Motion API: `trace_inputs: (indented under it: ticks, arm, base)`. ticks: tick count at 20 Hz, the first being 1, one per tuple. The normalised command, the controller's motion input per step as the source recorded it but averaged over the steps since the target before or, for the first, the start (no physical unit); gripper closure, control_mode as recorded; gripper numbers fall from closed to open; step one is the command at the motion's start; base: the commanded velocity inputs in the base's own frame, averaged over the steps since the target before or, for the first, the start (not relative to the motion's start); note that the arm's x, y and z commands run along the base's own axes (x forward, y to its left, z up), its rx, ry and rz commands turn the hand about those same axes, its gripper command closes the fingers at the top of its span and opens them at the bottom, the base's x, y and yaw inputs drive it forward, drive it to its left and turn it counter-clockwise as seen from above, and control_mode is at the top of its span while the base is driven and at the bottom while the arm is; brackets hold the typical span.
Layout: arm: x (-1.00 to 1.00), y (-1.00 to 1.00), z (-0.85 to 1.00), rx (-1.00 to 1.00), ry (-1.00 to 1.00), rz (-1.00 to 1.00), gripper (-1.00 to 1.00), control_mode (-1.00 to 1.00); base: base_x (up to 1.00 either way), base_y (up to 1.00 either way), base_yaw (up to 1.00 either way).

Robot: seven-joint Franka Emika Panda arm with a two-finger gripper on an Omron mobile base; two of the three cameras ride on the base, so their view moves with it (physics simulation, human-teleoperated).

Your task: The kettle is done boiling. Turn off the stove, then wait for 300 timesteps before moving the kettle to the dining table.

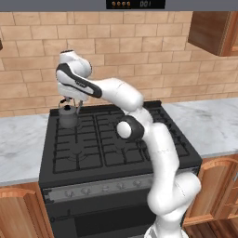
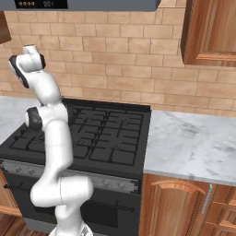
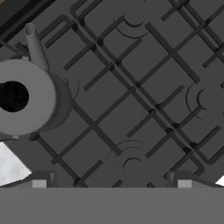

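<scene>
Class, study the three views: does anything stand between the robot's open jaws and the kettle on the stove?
Nothing visible does. The gripper hangs open just above the kettle, which sits on the stove at its back left grate. In the hand view the kettle lies off to one side, unobstructed.

The arm [image 1: 158, 153] is showing smooth, glossy white shells, rounded and tube-like, swelling into a bulbous white base segment [image 1: 179, 193]. Dark grey round caps are sitting at the joints [image 1: 126, 129], and a black band [image 1: 74, 80] is curving along the white wrist housing. Two small grey finger tips [image 3: 38, 183] are poking up, blocky and square-ended
</scene>
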Motion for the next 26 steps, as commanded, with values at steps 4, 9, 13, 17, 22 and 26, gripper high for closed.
trace_inputs:
  ticks: [4,9,13,17,22,26]
  arm:
    - [0.07,-0.02,0.00,0.00,0.00,0.00,-1.00,-1.00]
    - [-0.12,-0.15,0.01,0.00,0.00,0.00,-1.00,-1.00]
    - [0.00,-0.23,0.02,0.01,0.01,0.00,-1.00,-1.00]
    - [0.00,-0.22,0.00,0.02,0.03,0.00,-1.00,-1.00]
    - [0.12,-0.08,0.00,0.02,0.05,0.00,-1.00,-1.00]
    - [0.38,0.00,0.01,0.01,0.02,0.00,-1.00,-1.00]
  base:
    - [0.00,0.00,0.00]
    - [0.00,0.00,0.00]
    - [0.00,0.00,0.00]
    - [0.00,0.00,0.00]
    - [0.00,0.00,0.00]
    - [0.00,0.00,0.00]
